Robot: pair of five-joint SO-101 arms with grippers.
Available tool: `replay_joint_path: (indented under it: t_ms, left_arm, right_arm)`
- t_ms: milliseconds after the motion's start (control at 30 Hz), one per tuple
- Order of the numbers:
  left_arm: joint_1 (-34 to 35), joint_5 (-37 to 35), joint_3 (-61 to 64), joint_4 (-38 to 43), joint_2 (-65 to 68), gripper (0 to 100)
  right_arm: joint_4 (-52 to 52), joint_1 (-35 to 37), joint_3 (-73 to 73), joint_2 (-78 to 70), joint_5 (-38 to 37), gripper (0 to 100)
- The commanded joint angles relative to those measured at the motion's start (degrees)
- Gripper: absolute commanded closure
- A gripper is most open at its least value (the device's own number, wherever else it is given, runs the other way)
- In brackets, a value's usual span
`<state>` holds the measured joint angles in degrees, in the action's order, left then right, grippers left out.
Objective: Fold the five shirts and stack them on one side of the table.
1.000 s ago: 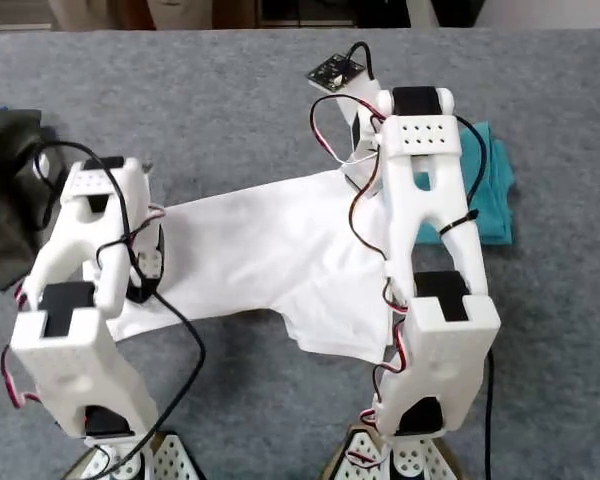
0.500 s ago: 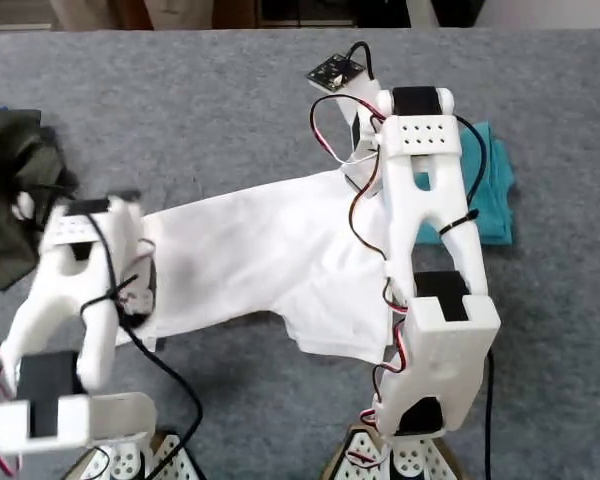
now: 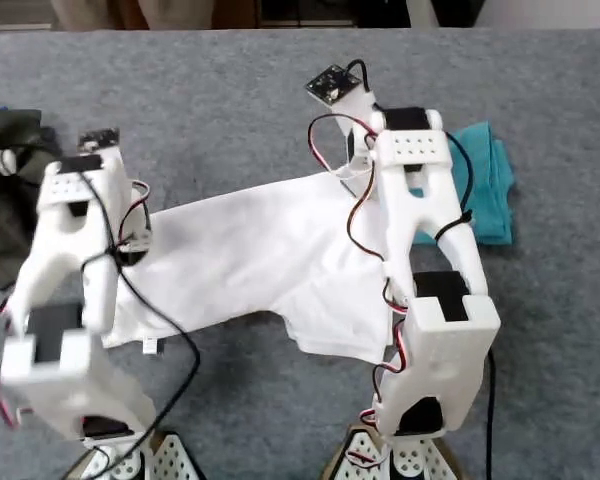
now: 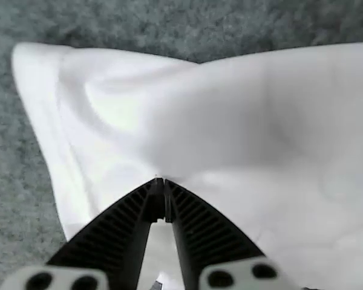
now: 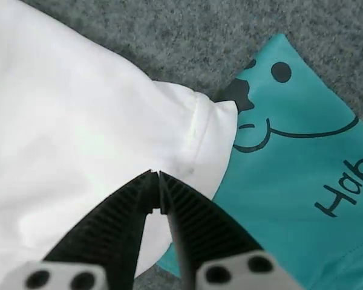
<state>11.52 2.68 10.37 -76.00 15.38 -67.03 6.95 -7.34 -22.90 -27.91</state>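
**Item under work.** A white shirt (image 3: 260,260) lies folded lengthwise on the grey worktop (image 3: 230,100) between the two arms. Its long axis runs crosswise, from the left arm's side to the right arm's side, and climbs slightly away from the arm bases toward the right.

**Left hand** (image 4: 159,181). The jaws are closed tip to tip at the shirt's left end, near a corner. The cloth lies flat under the tips, so it does not appear to be pinched.

**Right hand** (image 5: 155,176). The jaws are likewise closed tip to tip, on the opposite end beside a sleeve hem. The far edge of the shirt runs straight between the two hands.

**Adjacent items.** A folded teal shirt (image 5: 290,169) sits just past the right hand, and the white sleeve overlaps its near edge. A dark heap of clothing (image 3: 0,200) lies at the worktop's left edge, beyond the left arm.

**Assessment.** The garment is already folded in half lengthwise. Each hand is at one end of the long axis, so the next fold turns on bringing one end toward the other. The right arm is nearer the teal shirt, which is the likely stacking place.
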Motion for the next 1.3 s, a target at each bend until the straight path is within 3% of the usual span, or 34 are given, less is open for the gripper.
replay_joint_path:
  t_ms: [0,200,433,533,767,1000,1100,1267]
  left_arm:
    - [0.35,-0.53,-14.42,-6.24,11.30,98]
    - [3.87,-4.84,-44.04,-14.77,26.24,98]
    - [5.80,-4.75,-66.46,-24.88,41.36,98]
    - [5.89,-4.75,-66.73,-24.88,42.59,98]
    - [6.07,-4.66,-65.23,-24.97,33.54,98]
    - [5.98,-4.66,-58.90,-24.70,26.42,98]
    - [7.47,-2.81,-58.37,-24.88,24.40,98]
    - [10.20,1.41,-52.48,-24.97,7.87,98]
  right_arm:
    - [8.35,0.40,3.91,2.95,0.26,99.4]
    - [19.87,-1.27,7.60,-0.04,0.35,99.4]
    - [20.66,-5.76,5.05,-4.00,0.70,99.4]
    - [18.46,-6.37,3.91,-4.18,0.62,99.4]
    - [0.44,-6.20,-7.25,1.36,0.70,99.4]
    - [-2.73,-6.11,-11.21,5.58,0.70,99.4]
    - [-9.76,-5.14,-11.91,7.60,-0.18,99.4]
    - [-22.07,-0.13,-8.22,17.98,-11.69,99.4]
